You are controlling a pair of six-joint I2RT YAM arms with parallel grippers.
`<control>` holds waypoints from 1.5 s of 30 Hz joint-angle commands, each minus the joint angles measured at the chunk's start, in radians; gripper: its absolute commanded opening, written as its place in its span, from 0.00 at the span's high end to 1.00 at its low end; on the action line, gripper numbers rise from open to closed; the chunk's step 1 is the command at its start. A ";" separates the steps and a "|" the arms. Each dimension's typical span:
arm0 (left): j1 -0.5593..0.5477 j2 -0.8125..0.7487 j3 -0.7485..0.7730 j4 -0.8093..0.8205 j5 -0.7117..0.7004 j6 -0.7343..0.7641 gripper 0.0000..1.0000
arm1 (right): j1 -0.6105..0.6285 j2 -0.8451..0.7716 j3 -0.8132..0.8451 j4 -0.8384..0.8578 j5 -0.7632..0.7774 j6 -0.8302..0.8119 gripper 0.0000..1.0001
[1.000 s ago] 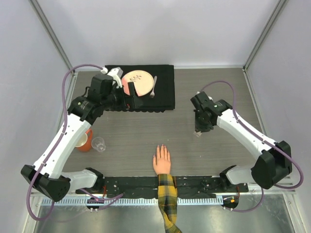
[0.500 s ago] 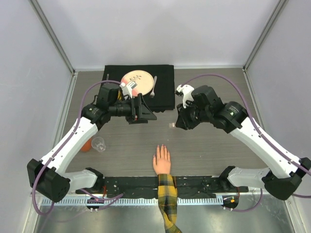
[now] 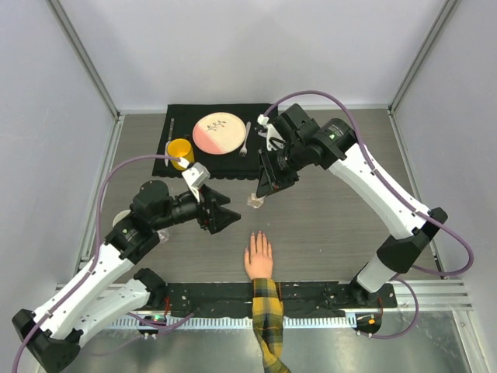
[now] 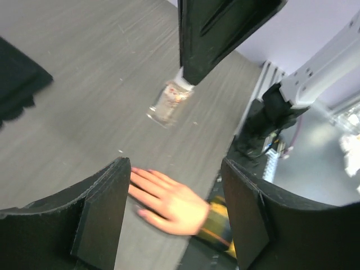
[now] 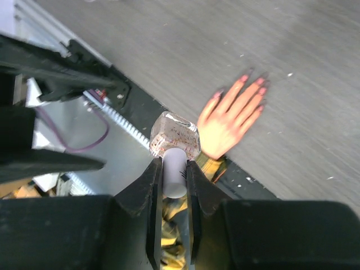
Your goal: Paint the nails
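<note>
Both wrist views resolve pink nails [image 5: 260, 82]; right pincer [image 5: 173, 164] clamps bottle [image 5: 174, 135].

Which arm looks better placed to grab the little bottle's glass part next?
Probably left: the left gripper is open and pointing at the bottle, whose glass body hangs free. The right gripper is busy, shut on the bottle's white cap.

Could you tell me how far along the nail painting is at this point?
Done: the right claw grips the small clear bottle by its white cap, lifted off the table near the hand. In hand: the left claw is open and faces the bottle, apparently to take its body. Left: the cap is on, so opening it and painting all five nails remain.
</note>
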 commanded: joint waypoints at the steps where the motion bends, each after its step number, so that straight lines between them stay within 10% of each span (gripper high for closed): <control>1: -0.002 0.027 -0.031 0.148 0.057 0.203 0.32 | 0.005 0.003 0.136 -0.162 -0.160 -0.001 0.99; 10: -0.002 0.136 0.082 0.064 0.307 0.272 0.37 | 0.014 0.040 0.129 -0.233 -0.251 -0.090 0.99; 31: -0.002 0.154 0.070 0.067 0.390 0.292 0.62 | 0.090 0.037 0.100 -0.201 -0.194 -0.049 0.99; 45: -0.009 0.171 0.088 0.065 0.377 0.297 0.55 | 0.119 0.060 0.101 -0.173 -0.176 -0.023 0.99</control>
